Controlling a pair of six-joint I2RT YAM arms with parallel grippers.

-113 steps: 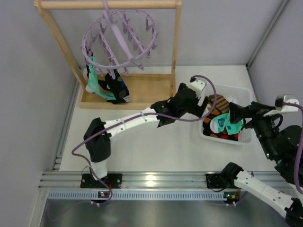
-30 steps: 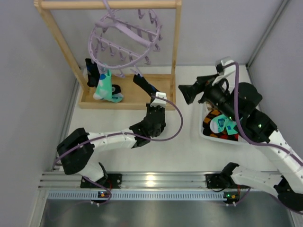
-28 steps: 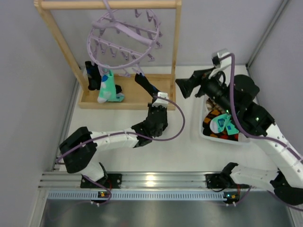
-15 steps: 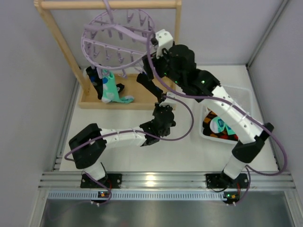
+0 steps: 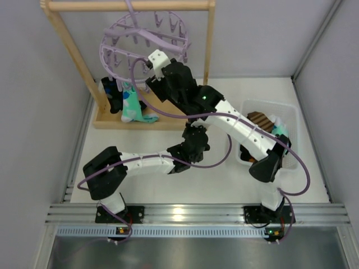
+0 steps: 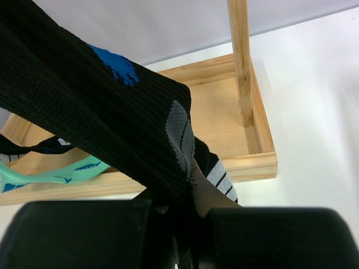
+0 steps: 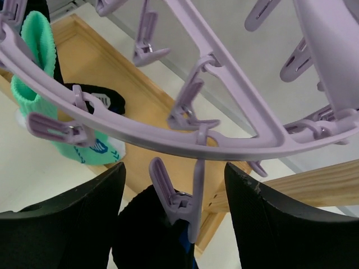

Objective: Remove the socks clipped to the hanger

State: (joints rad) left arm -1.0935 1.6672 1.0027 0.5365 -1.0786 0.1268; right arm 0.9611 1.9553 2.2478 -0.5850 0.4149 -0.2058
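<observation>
The lilac hanger (image 5: 143, 45) hangs from the wooden rack. A teal sock (image 5: 132, 106) and a dark sock (image 5: 115, 92) hang clipped at its left side. In the left wrist view my left gripper (image 6: 188, 224) is shut on the lower end of a black sock (image 6: 101, 106) with a blue patch. In the right wrist view its top is held by a lilac peg (image 7: 188, 204) under the hanger ring (image 7: 168, 134). My right gripper (image 7: 176, 218) is open, one finger on each side of that peg, not touching it. From above, the right gripper (image 5: 152, 75) is under the hanger and the left gripper (image 5: 193, 130) is below it.
The wooden rack's base tray (image 5: 168, 115) lies under the hanger, with its right post (image 6: 240, 56) close to my left gripper. A white bin (image 5: 286, 112) holding loose socks (image 5: 261, 120) stands at the right. The right arm stretches across the table above the left gripper.
My right arm swung from beside the bin leftwards to the hanger, and its jaws narrowed around the peg. The left gripper closed on the black sock. The hanger rocked.
</observation>
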